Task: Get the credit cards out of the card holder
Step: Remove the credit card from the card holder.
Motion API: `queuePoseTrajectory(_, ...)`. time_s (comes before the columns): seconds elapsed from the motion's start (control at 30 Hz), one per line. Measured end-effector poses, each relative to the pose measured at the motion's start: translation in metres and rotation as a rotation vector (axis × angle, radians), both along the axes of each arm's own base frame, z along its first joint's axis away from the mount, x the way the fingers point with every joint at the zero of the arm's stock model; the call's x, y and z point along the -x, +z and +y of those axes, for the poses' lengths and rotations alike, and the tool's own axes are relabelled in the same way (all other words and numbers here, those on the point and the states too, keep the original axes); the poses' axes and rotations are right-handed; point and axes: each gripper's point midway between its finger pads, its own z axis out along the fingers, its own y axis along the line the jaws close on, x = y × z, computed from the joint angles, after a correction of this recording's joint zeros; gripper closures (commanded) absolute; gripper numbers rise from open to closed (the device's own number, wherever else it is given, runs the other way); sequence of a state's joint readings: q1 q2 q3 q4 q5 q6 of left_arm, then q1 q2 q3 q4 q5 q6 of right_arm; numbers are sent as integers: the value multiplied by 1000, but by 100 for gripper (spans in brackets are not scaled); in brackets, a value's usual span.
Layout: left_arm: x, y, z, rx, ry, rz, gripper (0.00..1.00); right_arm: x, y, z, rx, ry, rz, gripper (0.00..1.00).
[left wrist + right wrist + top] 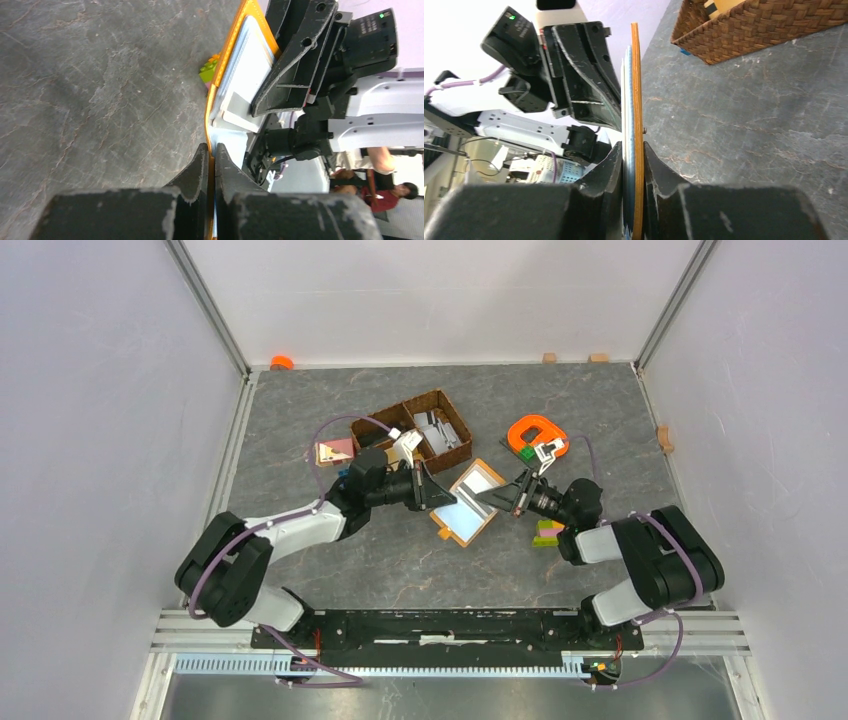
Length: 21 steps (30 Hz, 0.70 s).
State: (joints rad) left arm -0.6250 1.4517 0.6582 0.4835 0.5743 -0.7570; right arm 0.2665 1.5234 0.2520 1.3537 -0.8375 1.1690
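The card holder [468,504] is open in the air above mid-table, mustard-orange outside with a white panel and a light blue panel inside. It is held from both sides. My left gripper [446,498] is shut on its left edge; in the left wrist view the fingers [212,156] pinch the orange rim, with the card holder [239,65] running away from them. My right gripper [488,498] is shut on the opposite edge [634,165], clamping the orange cover [636,75] together with thin blue-white layers. I cannot tell the credit cards apart from the inner panels.
A brown wicker basket [420,428] with grey items stands behind the left arm, a small card-like piece [333,451] to its left. An orange plastic ring [535,432] lies at the back right. Green and pink bricks [547,534] sit by the right wrist.
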Motion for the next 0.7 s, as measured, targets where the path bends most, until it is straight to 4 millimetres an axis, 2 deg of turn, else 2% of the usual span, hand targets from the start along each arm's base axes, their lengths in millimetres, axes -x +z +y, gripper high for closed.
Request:
queuePoseTrajectory(0.2, -5, -6, 12, -105, 61, -28, 98, -11, -5, -4, 137, -36, -74, 69)
queuePoseTrajectory(0.3, -8, -17, 18, -168, 84, -27, 98, -20, 0, -11, 210, -84, -140, 62)
queuePoseTrajectory(0.43, -5, -29, 23, -229, 79, -39, 98, -21, 10, -14, 260, -98, -219, 58)
queuePoseTrajectory(0.57, -3, -27, 22, -243, 58, -89, 98, -23, 12, -12, 295, -74, -244, 51)
queuePoseTrajectory(0.63, -1, -22, 23, -240, 51, -116, 98, -24, 10, -14, 327, -84, -245, 44)
queuePoseTrajectory(0.7, 1, -15, 23, -232, 44, -148, 98, -27, 9, -18, 369, -119, -248, 20)
